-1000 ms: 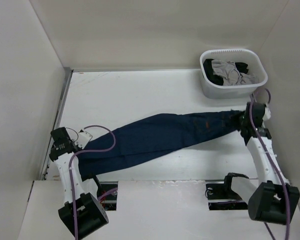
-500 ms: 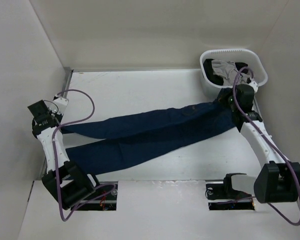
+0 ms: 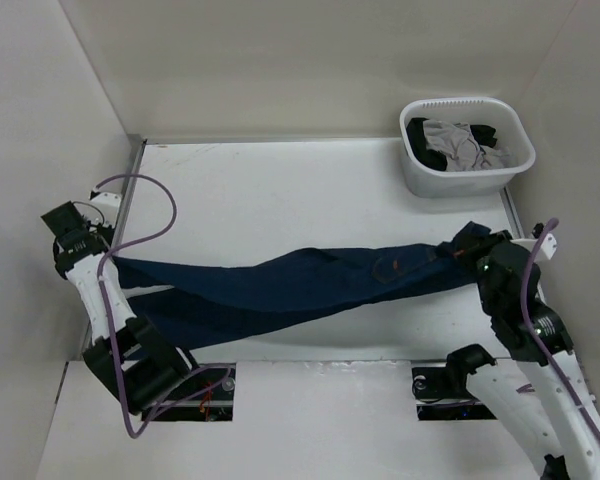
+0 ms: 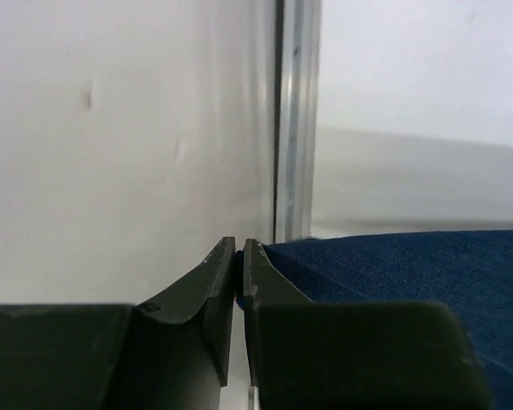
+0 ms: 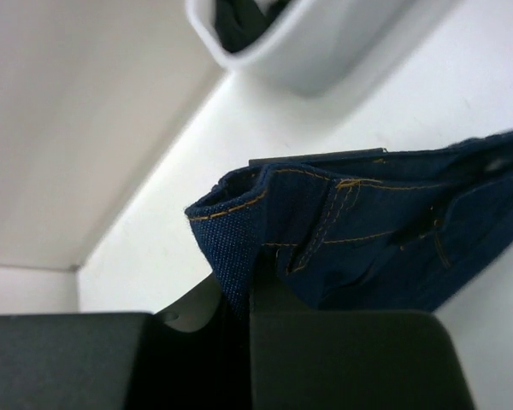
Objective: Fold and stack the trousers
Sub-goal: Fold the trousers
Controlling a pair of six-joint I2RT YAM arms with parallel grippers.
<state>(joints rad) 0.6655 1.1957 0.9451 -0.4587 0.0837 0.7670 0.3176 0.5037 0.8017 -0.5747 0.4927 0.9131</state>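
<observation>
The dark navy trousers (image 3: 300, 285) hang stretched across the table between my two grippers, sagging in the middle, with one leg trailing on the table at the left. My left gripper (image 3: 108, 257) is shut on a leg end by the left wall; the left wrist view shows denim (image 4: 410, 265) pinched between its closed fingers (image 4: 239, 256). My right gripper (image 3: 477, 252) is shut on the waistband at the right; the right wrist view shows the orange-stitched waist (image 5: 342, 222) rising from the jaws (image 5: 244, 295).
A white basket (image 3: 466, 180) with grey and black garments stands at the back right, also in the right wrist view (image 5: 325, 51). The left wall and a metal rail (image 4: 295, 120) are close beside my left gripper. Arm bases sit at the near edge.
My right gripper has pulled the waist back toward the near right, away from the basket. My left gripper has kept the leg end at the left wall. The trousers have lifted and tautened.
</observation>
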